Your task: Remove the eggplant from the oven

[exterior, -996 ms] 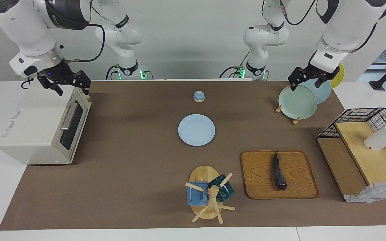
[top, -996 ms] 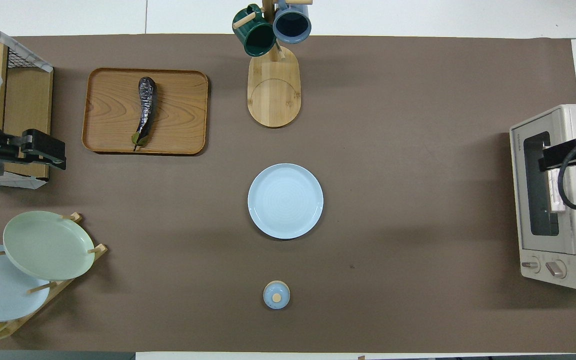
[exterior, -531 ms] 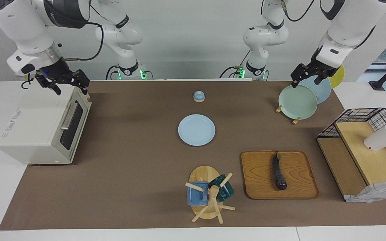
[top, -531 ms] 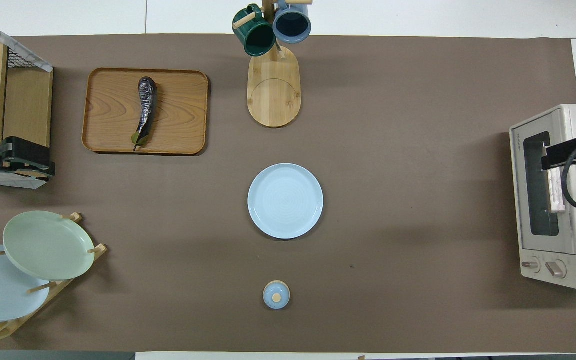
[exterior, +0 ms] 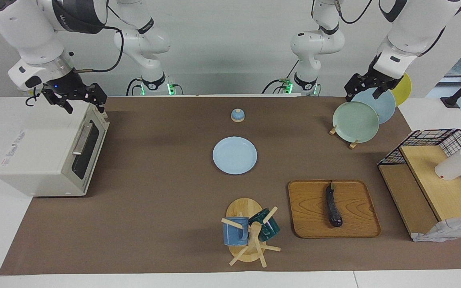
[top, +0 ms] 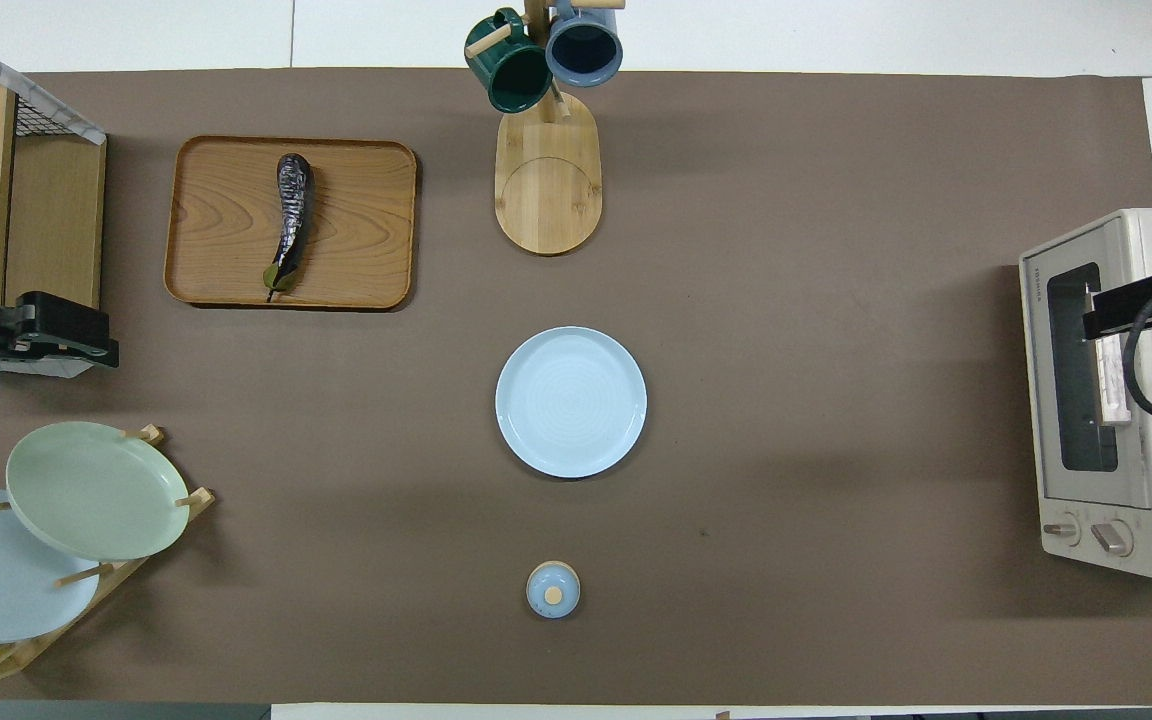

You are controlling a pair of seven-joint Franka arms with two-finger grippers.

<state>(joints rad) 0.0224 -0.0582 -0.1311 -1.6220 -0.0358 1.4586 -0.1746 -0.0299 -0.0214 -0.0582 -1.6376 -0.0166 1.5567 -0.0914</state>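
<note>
The dark purple eggplant (exterior: 333, 205) lies on a wooden tray (exterior: 358, 224), its green stem tip toward the robots; it also shows in the overhead view (top: 291, 215). The white oven (exterior: 42, 154) stands at the right arm's end of the table with its glass door shut (top: 1081, 370). My right gripper (exterior: 84, 104) hangs open and empty just over the oven's top edge above the door. My left gripper (exterior: 364, 91) is open and empty in the air over the plate rack.
A light blue plate (exterior: 235, 155) and a small blue lid (exterior: 237, 115) sit mid-table. A mug tree (exterior: 250, 232) stands beside the tray. A plate rack (exterior: 360, 118) and a wire shelf (exterior: 430, 180) with a white cup stand at the left arm's end.
My left gripper has moved a little sideways over the plate rack. My right gripper has lifted slightly above the oven. Eggplant and oven door have not moved.
</note>
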